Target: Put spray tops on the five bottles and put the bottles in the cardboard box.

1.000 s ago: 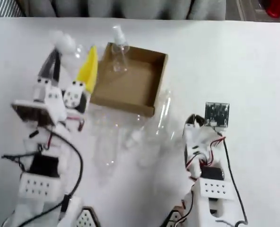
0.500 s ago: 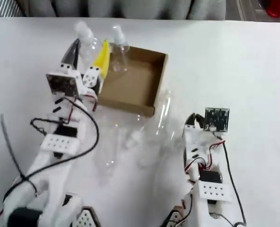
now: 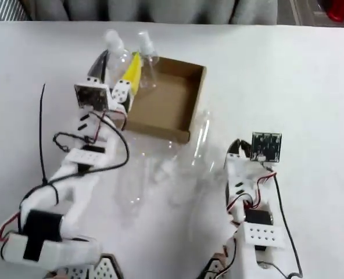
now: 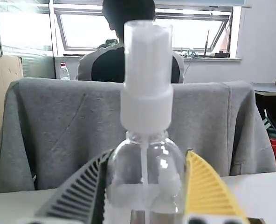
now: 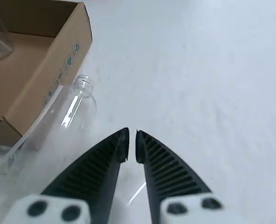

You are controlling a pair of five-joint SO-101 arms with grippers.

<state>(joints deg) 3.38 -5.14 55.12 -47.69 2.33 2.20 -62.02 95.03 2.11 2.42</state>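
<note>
My left gripper (image 3: 118,65), with one black and one yellow finger, is shut on a clear bottle (image 4: 145,175) that carries a white spray top (image 4: 147,79). It holds the bottle (image 3: 115,49) upright just outside the far left corner of the cardboard box (image 3: 178,119). Another capped bottle (image 3: 147,61) rests inside the box at that corner. An uncapped clear bottle (image 5: 79,102) lies on the table against the box's side. My right gripper (image 5: 132,140) is shut on nothing, low over the table to the right of the box (image 5: 44,65).
Several clear bottles (image 3: 160,168) lie on the white table (image 3: 288,70) in front of the box, between the two arms. The right arm's base (image 3: 259,229) stands at the near edge. A grey chair back (image 4: 44,130) rises behind the table.
The left arm has carried the capped bottle from the table left of the box to the box's far left corner. The right arm has moved only slightly.
</note>
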